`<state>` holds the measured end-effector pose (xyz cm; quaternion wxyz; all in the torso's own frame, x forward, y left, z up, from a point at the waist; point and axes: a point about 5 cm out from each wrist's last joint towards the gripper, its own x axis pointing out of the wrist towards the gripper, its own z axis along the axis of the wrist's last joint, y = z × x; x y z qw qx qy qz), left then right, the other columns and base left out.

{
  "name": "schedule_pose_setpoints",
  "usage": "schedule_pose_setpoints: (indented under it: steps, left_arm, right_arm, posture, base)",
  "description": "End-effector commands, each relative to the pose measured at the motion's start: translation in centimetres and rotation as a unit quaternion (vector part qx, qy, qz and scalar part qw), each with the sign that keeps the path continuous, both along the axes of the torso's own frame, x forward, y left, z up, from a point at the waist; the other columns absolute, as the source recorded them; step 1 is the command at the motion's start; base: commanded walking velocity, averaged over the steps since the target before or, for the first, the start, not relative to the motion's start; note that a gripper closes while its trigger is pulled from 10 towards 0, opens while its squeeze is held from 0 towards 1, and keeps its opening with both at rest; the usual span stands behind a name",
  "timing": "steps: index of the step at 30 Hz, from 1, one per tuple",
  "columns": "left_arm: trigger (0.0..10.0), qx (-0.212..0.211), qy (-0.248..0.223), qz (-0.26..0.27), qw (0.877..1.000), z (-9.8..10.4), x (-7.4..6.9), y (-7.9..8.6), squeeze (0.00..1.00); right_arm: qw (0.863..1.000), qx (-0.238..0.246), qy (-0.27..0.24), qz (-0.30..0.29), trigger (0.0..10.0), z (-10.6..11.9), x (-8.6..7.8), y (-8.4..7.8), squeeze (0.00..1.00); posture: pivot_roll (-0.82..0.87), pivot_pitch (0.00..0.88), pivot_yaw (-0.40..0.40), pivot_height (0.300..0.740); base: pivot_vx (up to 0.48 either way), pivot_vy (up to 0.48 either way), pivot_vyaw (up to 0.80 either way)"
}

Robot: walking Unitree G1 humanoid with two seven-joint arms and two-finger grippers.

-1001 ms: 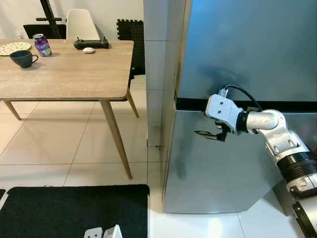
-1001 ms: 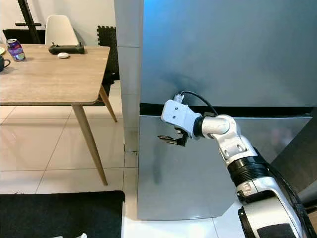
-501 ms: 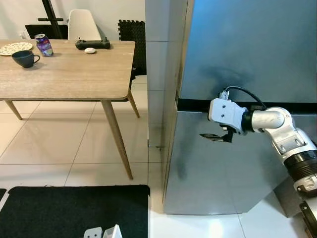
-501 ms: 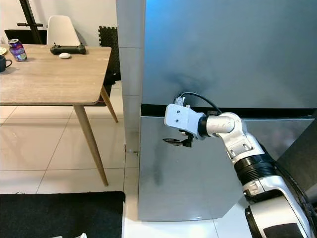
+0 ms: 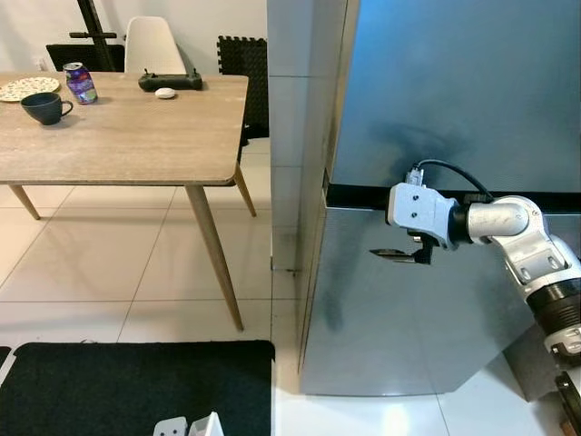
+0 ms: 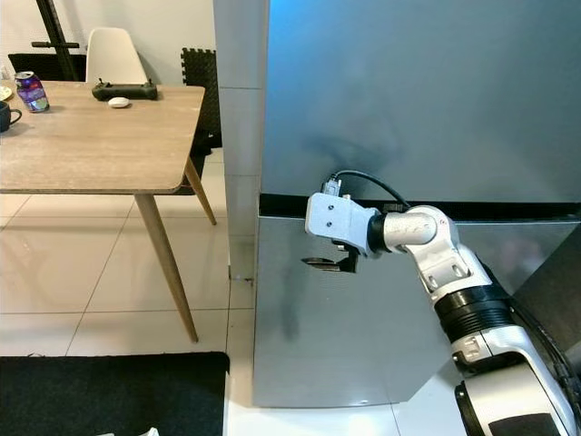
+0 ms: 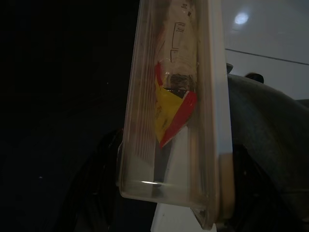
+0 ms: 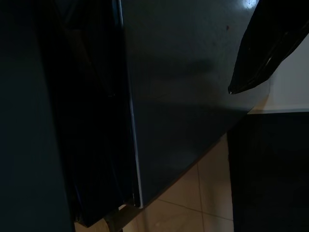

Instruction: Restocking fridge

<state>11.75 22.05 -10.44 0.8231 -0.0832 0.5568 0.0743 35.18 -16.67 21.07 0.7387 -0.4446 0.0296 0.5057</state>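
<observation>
The right gripper (image 5: 392, 253) is held against the closed fridge (image 5: 436, 109) at the door seam, its fingers nearly together on nothing. A clear packet-filled bin (image 7: 174, 96) is gripped by the left gripper, ready for stocking. At ten o'clock stands a table (image 5: 118, 136).

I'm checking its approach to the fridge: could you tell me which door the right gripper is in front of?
The lower door: the right gripper hangs just below the dark seam, the upper door lying above it.

Floor: glossy white tile floor (image 5: 109, 272)
Counter: light wooden counter (image 5: 127, 136) on the tiles
Mat: black mat (image 5: 136, 386) below the counter
Chair: white chair (image 5: 150, 44) behind the counter
</observation>
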Motion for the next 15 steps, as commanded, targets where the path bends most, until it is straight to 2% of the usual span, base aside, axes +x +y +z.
schedule_pose_setpoints:
  steps: [1, 15]
  left_arm:
    - [10.0, -0.005, 0.002, -0.002, 1.000, -0.12, -0.14, -0.42, 0.00]
    - [10.0, -0.005, 0.002, -0.003, 1.000, -0.10, -0.11, -0.36, 0.00]
  right_arm:
    - [0.995, -0.042, 0.073, 0.053, 10.0, -2.86, -1.28, 0.83, 0.00]
    - [0.991, -0.049, 0.092, 0.079, 10.0, -3.21, -2.07, 1.26, 0.00]
  posture:
    - [-0.06, 0.000, -0.045, 0.740]
    - [-0.06, 0.000, -0.045, 0.740]
  base:
    - [0.000, 0.000, 0.00]
    - [0.000, 0.000, 0.00]
